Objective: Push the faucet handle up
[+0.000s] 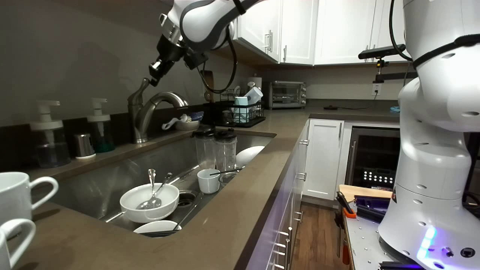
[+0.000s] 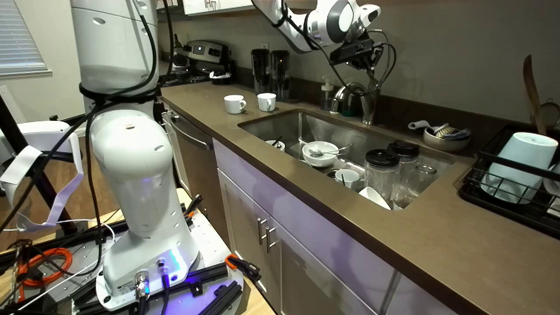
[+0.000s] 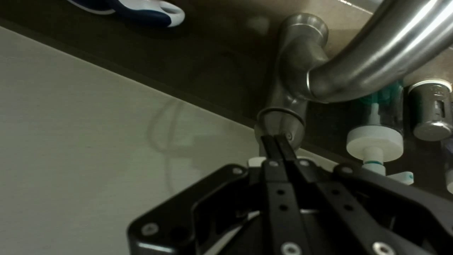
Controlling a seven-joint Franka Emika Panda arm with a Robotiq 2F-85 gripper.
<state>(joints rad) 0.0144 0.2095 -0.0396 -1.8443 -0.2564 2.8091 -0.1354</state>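
Your gripper (image 3: 275, 138) is closed, its fingers side by side with nothing gripped, tilted down at the top of the faucet (image 1: 135, 120). Going left to right in an exterior view, you have two white mugs (image 1: 13, 195) on the counter (image 1: 232, 198), then a pump dispenser (image 1: 47, 142), a small metal cylinder (image 1: 84, 145) and a second dispenser (image 1: 100, 131) along the back edge of the sink (image 1: 112, 176). Next comes the faucet handle (image 1: 141, 90), rising from the faucet's body, its tip just beside your fingertips; they may be touching, but you can't be sure from these angles. The wall (image 1: 123, 48) stands close behind, leaving little room there. Right of the handle, the arched spout (image 1: 165, 98), lower than your gripper, reaches over the sink. Beyond it a small bowl (image 1: 188, 126) with a brush (image 1: 170, 123) stands on the back edge, lidded clear cups (image 1: 226, 155) rise from the sink, and the dish rack (image 1: 257, 122) sits past the far rim. Your cable (image 1: 236, 63) loops down right of the gripper. You have open air low over the sink, out to the counter's front edge.
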